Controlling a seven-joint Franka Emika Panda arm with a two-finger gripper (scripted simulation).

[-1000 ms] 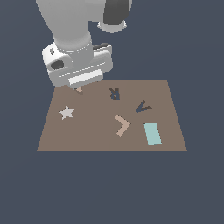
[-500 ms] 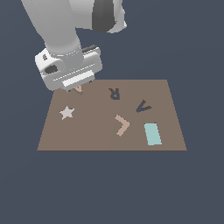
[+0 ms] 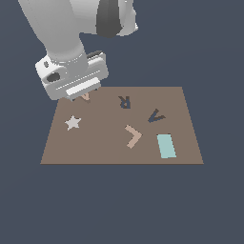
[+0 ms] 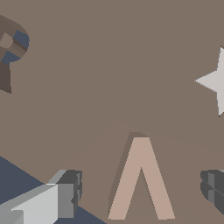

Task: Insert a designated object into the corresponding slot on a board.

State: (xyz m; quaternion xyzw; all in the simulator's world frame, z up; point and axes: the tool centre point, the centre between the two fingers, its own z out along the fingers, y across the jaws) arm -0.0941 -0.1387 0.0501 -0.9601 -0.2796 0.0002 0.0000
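Observation:
The small peach-tan V piece [image 4: 140,179] lies flat on the brown board [image 4: 109,65]. In the exterior view only its tip [image 3: 86,97] shows under the hand, at the board's far corner on the exterior view's left. My gripper [image 4: 142,190] is open and straddles the piece, with dark fingers [image 4: 72,192] on either side and apart from it. In the exterior view the gripper [image 3: 82,93] hangs low over that corner. The dark navy V slot [image 3: 156,116] lies on the board [image 3: 105,143] toward the exterior view's right, well away from the gripper.
A dark navy R cut-out [image 3: 125,101] lies between gripper and V slot; it also shows in the wrist view [image 4: 11,48]. A pale star [image 3: 72,122] lies near the gripper, also in the wrist view [image 4: 215,83]. A thicker tan chevron [image 3: 133,136] and a teal rectangle [image 3: 166,145] lie nearer.
The gripper has shifted toward the exterior view's left and slightly lower over the small V piece. The pieces on the board have not moved.

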